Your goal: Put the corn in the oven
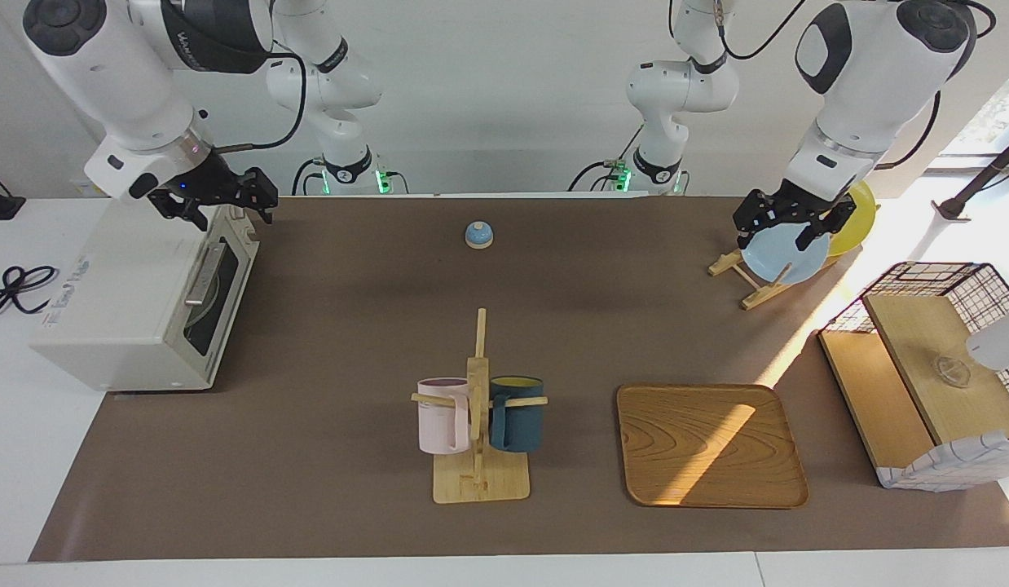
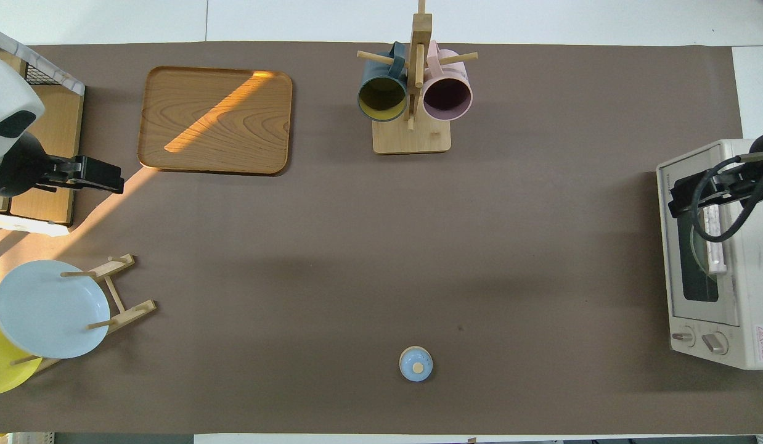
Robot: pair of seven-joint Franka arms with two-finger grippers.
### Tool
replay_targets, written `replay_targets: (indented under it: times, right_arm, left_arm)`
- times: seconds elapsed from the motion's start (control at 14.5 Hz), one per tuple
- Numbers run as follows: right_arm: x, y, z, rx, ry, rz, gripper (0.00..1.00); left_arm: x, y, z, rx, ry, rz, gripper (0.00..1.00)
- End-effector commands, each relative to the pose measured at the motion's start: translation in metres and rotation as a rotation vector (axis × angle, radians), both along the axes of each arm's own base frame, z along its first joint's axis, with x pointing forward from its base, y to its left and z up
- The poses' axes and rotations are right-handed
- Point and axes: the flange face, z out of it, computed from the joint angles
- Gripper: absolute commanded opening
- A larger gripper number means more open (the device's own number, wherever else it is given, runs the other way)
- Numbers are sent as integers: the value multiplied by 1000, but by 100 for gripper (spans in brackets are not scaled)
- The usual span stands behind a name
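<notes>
R gripper (image 1: 242, 198) open, empty, upper left of facing view over oven (image 1: 138, 297) top edge. Door shut; corn not visible, prob inside. L gripper (image 1: 786, 222) open, waiting between blue plate (image 1: 786, 254) and wooden tray, upper right.

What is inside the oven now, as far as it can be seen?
Through the closed glass door of the oven, only a pale round shape shows. No corn is visible; the rest is hidden by the dark glass and handle.
</notes>
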Motion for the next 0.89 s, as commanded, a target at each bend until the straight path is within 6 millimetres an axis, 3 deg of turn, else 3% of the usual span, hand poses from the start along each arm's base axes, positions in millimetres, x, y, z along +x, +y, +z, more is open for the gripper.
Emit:
replay_targets:
  times: [0.0,0.28,0.83]
  right_arm:
    - [1,-6,5,7,-7,-26,100]
    - [0,-3,6,13,-8,-24,100]
    - [-1,-25,3,13,-3,-63,100]
  left_arm:
    - [-4,3,3,18,-9,-12,100]
    - [-4,3,3,18,-9,-12,100]
    - [-4,3,3,18,-10,-12,100]
